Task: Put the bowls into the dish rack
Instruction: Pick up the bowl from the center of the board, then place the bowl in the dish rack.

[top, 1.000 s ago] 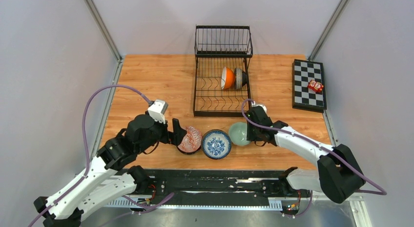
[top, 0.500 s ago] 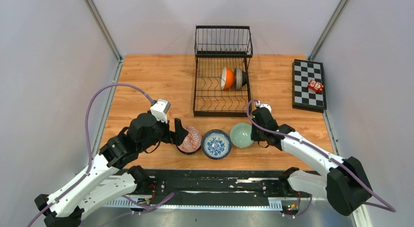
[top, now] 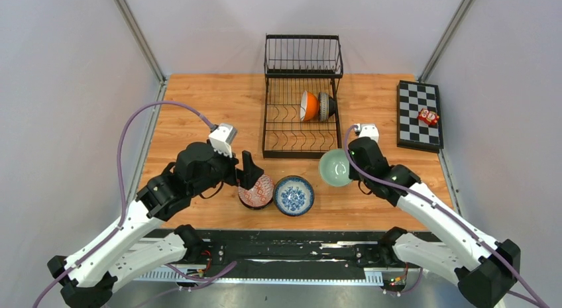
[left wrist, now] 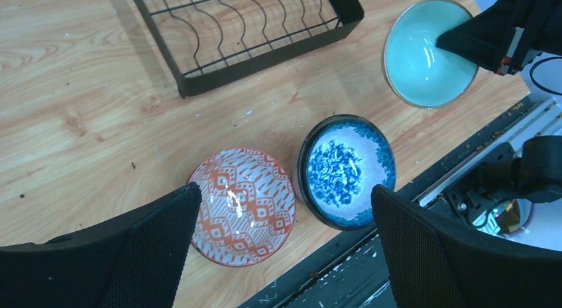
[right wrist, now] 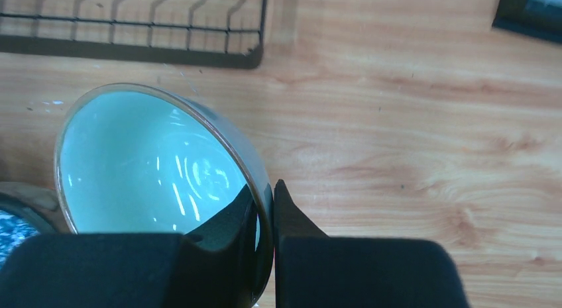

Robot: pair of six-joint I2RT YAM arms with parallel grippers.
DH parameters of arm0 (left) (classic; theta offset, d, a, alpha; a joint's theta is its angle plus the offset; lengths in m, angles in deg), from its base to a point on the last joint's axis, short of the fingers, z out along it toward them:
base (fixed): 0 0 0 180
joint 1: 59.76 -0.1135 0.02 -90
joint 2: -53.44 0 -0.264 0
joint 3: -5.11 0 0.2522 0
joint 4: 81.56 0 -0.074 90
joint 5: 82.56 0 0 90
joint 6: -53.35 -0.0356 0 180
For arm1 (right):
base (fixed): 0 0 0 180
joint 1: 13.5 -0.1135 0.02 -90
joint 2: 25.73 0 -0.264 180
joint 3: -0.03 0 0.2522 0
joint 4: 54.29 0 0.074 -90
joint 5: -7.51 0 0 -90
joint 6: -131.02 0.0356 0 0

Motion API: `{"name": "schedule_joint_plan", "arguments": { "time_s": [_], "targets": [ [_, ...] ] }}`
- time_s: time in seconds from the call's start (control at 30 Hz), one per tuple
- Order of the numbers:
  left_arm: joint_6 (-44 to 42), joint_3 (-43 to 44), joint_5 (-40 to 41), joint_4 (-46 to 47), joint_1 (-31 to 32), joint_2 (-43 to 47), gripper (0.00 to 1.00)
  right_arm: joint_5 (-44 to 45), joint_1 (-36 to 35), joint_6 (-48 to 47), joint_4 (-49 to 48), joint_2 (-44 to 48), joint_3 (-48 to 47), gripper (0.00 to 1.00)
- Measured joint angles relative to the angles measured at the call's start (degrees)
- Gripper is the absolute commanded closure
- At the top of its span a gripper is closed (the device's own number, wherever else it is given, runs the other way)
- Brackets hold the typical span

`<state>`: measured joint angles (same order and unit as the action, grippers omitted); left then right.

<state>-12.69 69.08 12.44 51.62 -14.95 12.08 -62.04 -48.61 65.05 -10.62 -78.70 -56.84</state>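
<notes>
My right gripper [top: 349, 163] is shut on the rim of the pale green bowl [top: 335, 167], one finger inside and one outside [right wrist: 268, 208]. It holds the bowl [right wrist: 146, 165] tilted above the table, just off the front right corner of the black wire dish rack [top: 301, 154]. My left gripper [top: 247, 174] is open and empty above the red-patterned bowl [left wrist: 242, 205]. The blue-and-white floral bowl [left wrist: 348, 170] sits right of it. An orange bowl [top: 308, 106] and a dark bowl [top: 325, 106] stand on edge in the rack.
A checkered board [top: 414, 132] with a small red toy [top: 429, 116] lies at the far right. The rack's raised basket [top: 303, 55] stands at the back. A black metal rail [top: 291, 245] runs along the near table edge, close to the two bowls.
My right gripper has lifted the green bowl off the table and carried it up toward the rack's corner. My left gripper has risen from the red-patterned bowl.
</notes>
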Motion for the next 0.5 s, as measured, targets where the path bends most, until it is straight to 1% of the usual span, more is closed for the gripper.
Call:
{"name": "schedule_joint_plan", "arguments": {
  "time_s": [0.17, 0.37, 0.5],
  "targets": [
    [0.02, 2.25, -1.07, 1.42, 0.00, -2.21, 0.00, 7.54, -7.13, -1.68, 1.97, -0.98, -7.15, 0.97],
    [0.61, 3.13, -2.32, 3.67, 0.00, -3.67, 0.00, 16.37, -16.63, -3.85, 3.19, -6.69, -15.91, 0.97],
    [1.90, 3.13, -4.15, 5.62, 0.00, -4.63, 0.00, 20.09, -21.70, -4.90, 3.43, -10.88, -20.65, 0.97]
  ]
}}
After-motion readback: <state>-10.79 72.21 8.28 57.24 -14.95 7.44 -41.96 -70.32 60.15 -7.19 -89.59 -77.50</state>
